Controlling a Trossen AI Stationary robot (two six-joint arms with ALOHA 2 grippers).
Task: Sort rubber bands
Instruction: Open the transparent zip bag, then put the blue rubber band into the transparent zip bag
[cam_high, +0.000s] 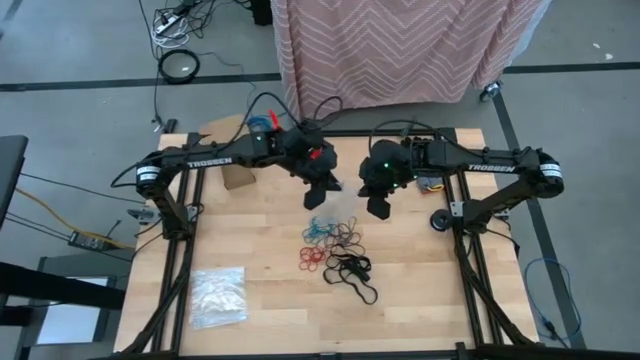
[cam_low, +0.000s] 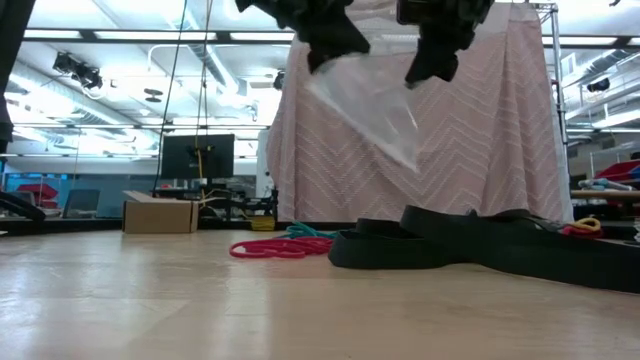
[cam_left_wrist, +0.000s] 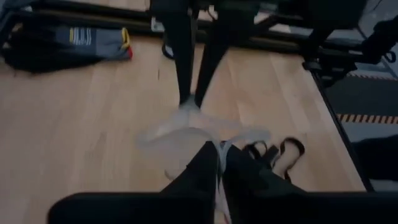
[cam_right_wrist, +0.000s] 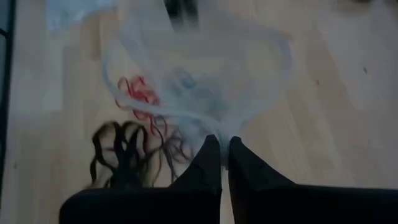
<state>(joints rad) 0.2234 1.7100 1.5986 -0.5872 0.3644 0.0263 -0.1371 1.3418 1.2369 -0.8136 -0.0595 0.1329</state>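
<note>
Both grippers hold one clear plastic bag (cam_low: 370, 110) up in the air between them, and it hangs open and looks empty: the left gripper (cam_left_wrist: 219, 163) pinches one edge of its mouth with the fingers nearly together, and the right gripper (cam_right_wrist: 222, 155) is clamped tight on the opposite edge, so the bag's mouth stretches from one to the other. Directly below the two grippers, on the wooden table (cam_high: 270, 300), lie the rubber bands (cam_high: 335, 245) in a loose heap: blue-teal loops nearest the left gripper, tan ones in the middle, red ones beside them and larger black ones farthest out. A second clear bag (cam_high: 218, 295) lies flat on the table well off to the left gripper's outer side, with pale contents that cannot be made out. A small cardboard box (cam_high: 239, 176) stands under the left arm. The low view shows the held bag sagging as a slack film below the fingers. The right wrist view looks through the bag's open mouth at the red and black bands beneath, while the left wrist view shows the right gripper's fingers gripping the far rim.
</note>
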